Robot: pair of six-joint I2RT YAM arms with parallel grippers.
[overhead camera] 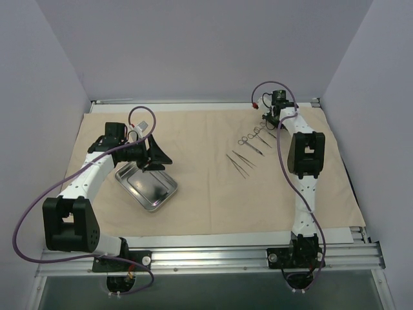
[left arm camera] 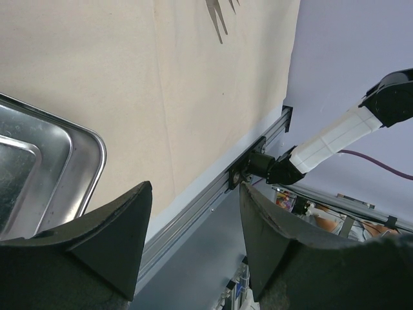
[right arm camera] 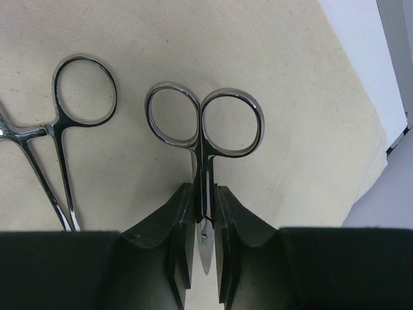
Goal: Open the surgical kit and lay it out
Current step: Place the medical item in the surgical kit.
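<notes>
The beige cloth wrap (overhead camera: 206, 200) lies spread flat over the table. Small steel scissors (right arm camera: 204, 155) rest on it at the far right, their two rings pointing away from the wrist. My right gripper (right arm camera: 205, 188) is slightly open around the shanks just below the rings, low over the cloth (right arm camera: 290, 64). Forceps (right arm camera: 53, 129) lie just left of the scissors. More forceps (overhead camera: 248, 139) and tweezers (overhead camera: 239, 163) lie in a row on the cloth. The shiny steel tray (overhead camera: 147, 184) sits at left, holding nothing. My left gripper (left arm camera: 193, 187) hovers open beside the tray (left arm camera: 64, 161).
The cloth's near edge meets an aluminium rail (overhead camera: 213, 258) carrying both arm bases. Grey walls close in the table at left, right and back. The right arm's base (left arm camera: 271, 168) shows in the left wrist view.
</notes>
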